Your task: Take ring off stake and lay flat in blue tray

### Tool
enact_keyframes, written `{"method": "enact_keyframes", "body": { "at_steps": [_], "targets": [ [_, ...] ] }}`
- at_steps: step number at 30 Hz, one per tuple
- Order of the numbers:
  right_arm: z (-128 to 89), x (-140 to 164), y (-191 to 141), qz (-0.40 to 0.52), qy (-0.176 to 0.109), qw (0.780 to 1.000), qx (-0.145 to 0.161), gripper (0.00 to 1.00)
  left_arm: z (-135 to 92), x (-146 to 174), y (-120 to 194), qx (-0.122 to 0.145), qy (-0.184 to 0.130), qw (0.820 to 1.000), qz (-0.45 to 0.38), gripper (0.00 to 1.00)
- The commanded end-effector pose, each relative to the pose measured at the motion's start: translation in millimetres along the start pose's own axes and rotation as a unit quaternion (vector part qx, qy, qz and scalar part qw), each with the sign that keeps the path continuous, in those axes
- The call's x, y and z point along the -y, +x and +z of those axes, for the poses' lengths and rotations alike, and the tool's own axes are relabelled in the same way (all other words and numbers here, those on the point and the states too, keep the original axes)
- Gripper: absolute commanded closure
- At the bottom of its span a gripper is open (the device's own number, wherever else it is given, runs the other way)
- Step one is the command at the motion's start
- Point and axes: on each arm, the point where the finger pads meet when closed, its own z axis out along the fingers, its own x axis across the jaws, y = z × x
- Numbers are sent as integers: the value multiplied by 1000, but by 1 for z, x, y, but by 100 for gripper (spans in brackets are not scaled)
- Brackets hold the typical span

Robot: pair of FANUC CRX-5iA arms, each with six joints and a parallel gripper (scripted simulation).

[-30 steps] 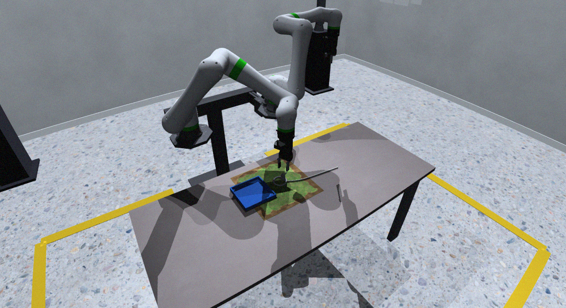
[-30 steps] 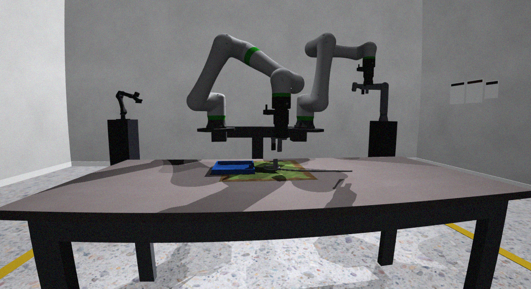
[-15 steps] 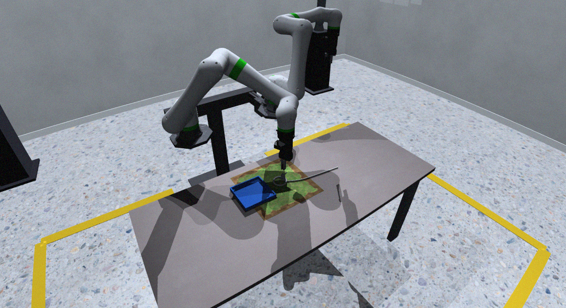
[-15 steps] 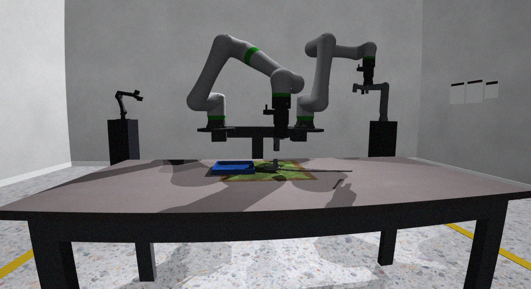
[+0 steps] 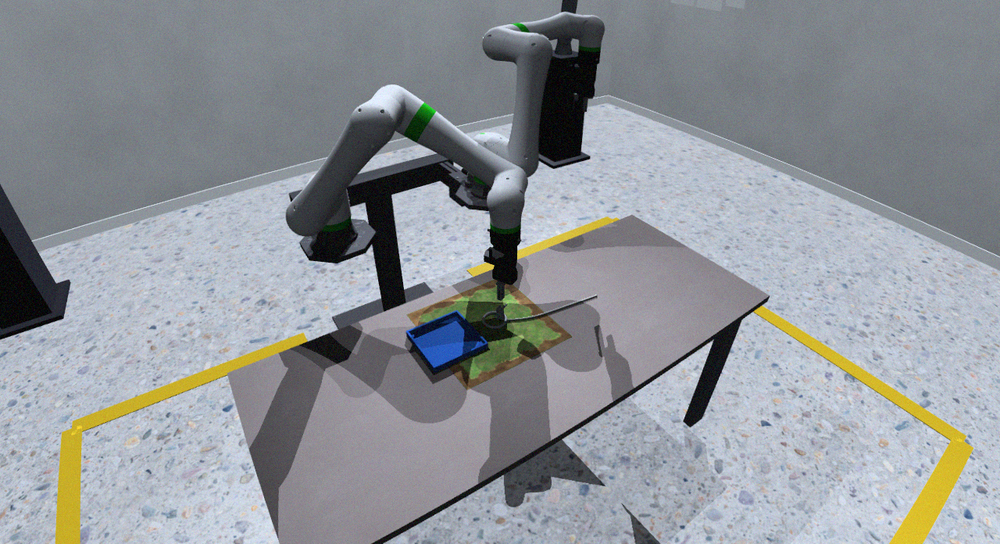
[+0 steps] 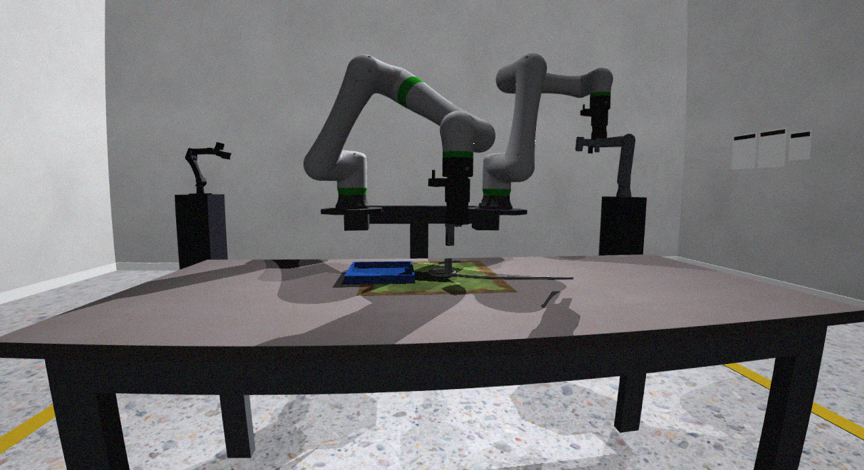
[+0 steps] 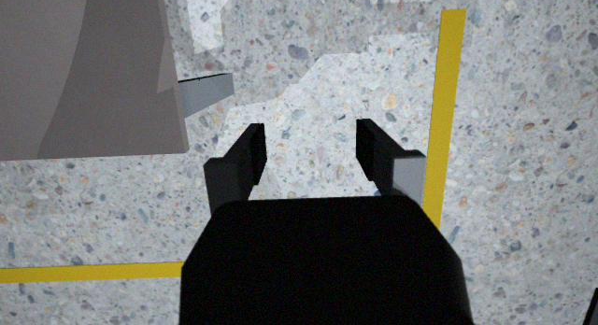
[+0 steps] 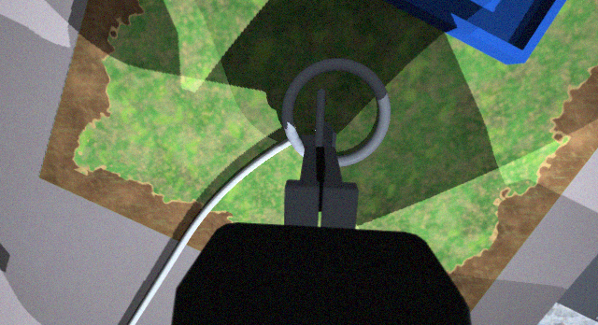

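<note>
The grey ring lies around the upright grey stake, low over the green mat. A thin pale curved rod or cable runs from beside the ring onto the table. The blue tray stands beside the ring, with nothing in it. My right gripper is shut with nothing between its fingers, above the stake. It partly hides the ring and stake in the right wrist view. My left gripper is open and empty, high up away from the ring.
The mat lies under the stake and partly under the tray. The left wrist view shows a table corner and the speckled room floor. Both arm bases stand behind the table.
</note>
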Motion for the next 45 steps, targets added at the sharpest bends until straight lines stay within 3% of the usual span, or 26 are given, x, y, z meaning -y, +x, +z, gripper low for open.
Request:
{"method": "enact_keyframes", "body": {
  "at_steps": [1, 5, 14, 15, 45],
  "targets": [
    [-1, 0, -1, 0, 0, 1000, 1, 100, -1, 0, 0, 0, -1, 1000, 0, 0],
    [-1, 1, 3, 0, 0, 1000, 1, 100, -1, 0, 0, 0, -1, 1000, 0, 0],
    [0, 19, 49, 0, 0, 1000, 1, 100, -1, 0, 0, 0, -1, 1000, 0, 0],
    [0, 19, 49, 0, 0, 1000, 1, 68, -1, 0, 0, 0, -1, 1000, 0, 0],
    [2, 19, 49, 0, 0, 1000, 1, 68, -1, 0, 0, 0, -1, 1000, 0, 0]
  ]
}}
